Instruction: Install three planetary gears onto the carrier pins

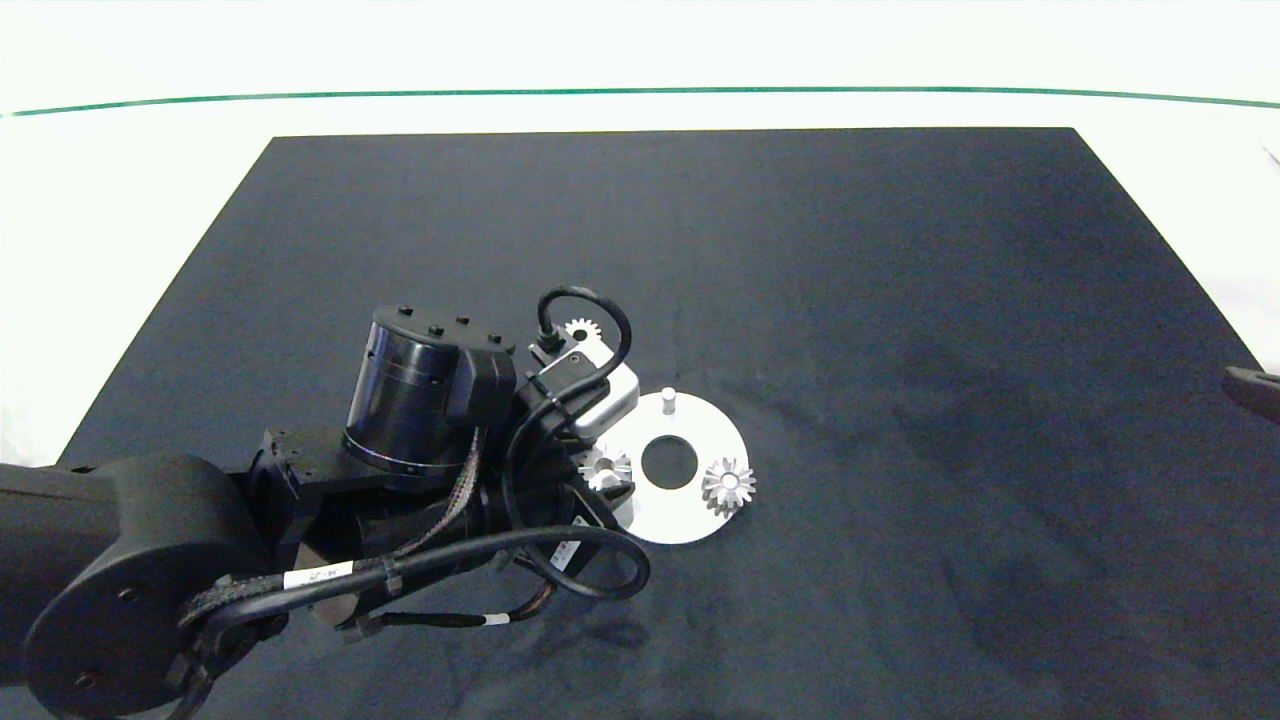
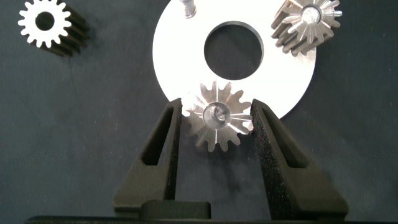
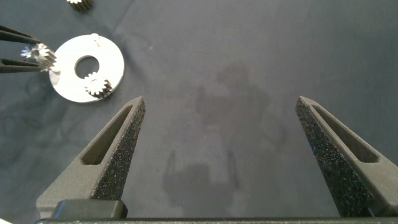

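Left end effector (image 2: 216, 124) is down at the left rim of the flat white round carrier disc (image 1: 700, 520), its grey fingers (image 2: 165, 146) clamped on a small silvery toothed gear (image 2: 217, 121), held flat with its bore over a pin, evidently so it can slide straight on. Whether it is fully seated, I can't tell. A second silvery gear (image 1: 728, 485) already sits on its pin at the disc's right edge. One bare white peg (image 1: 669, 397) stands at the far side, waiting. The third silvery gear (image 1: 580, 330) lies on the dark desk mat (image 1: 900, 300), just beyond the wrist. Right end effector (image 3: 217, 162) hangs wide open, well apart at the right.
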Available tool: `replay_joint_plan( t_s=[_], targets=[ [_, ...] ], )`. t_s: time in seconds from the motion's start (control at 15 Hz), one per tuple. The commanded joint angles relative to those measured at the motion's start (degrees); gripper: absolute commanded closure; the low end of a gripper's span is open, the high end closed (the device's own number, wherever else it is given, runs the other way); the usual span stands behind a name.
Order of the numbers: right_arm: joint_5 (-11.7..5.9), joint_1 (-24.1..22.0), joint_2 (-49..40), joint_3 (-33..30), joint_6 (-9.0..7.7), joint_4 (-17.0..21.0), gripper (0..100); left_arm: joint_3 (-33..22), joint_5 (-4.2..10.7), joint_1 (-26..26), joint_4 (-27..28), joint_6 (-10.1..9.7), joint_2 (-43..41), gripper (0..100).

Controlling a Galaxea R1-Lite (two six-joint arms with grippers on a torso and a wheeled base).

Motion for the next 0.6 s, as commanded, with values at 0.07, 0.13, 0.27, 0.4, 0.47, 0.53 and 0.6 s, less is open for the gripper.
replay_joint_plan(
  t_s=[0.07, 0.13, 0.27, 0.4, 0.47, 0.53, 0.6],
  targets=[
    [-0.21, 0.2, 0.1, 0.7, -0.06, -0.1, 0, 0.2, 0.06, -0.1, -0.1, 0.10, 0.2, 78],
    [-0.21, 0.2, 0.2, 0.8, -0.15, -0.1, 0, 0.2, 0.06, -0.2, -0.1, 0.01, 0.2, 78],
    [-0.21, 0.2, 0.1, 0.8, -0.68, -0.1, 0, 0.4, 0.06, -0.4, -0.1, 0.01, 0.1, 78],
    [-0.21, 0.2, 0.0, 0.8, -0.68, -0.3, 0, 0.5, 0.06, -0.5, 0.0, 0.01, 0.0, 78],
    [-0.21, 0.2, 0.0, 0.8, -0.68, -0.3, 0, 0.5, 0.06, -0.6, 0.0, 0.01, 0.0, 78],
    [-0.21, 0.2, 0.0, 0.8, -0.68, -0.3, 0, 0.5, 0.06, -0.6, 0.0, 0.01, -0.1, 78],
    [-0.21, 0.2, 0.0, 0.8, -0.68, -0.3, 0, 0.5, 0.06, -0.6, 0.0, 0.01, -0.1, 78]
  ],
)
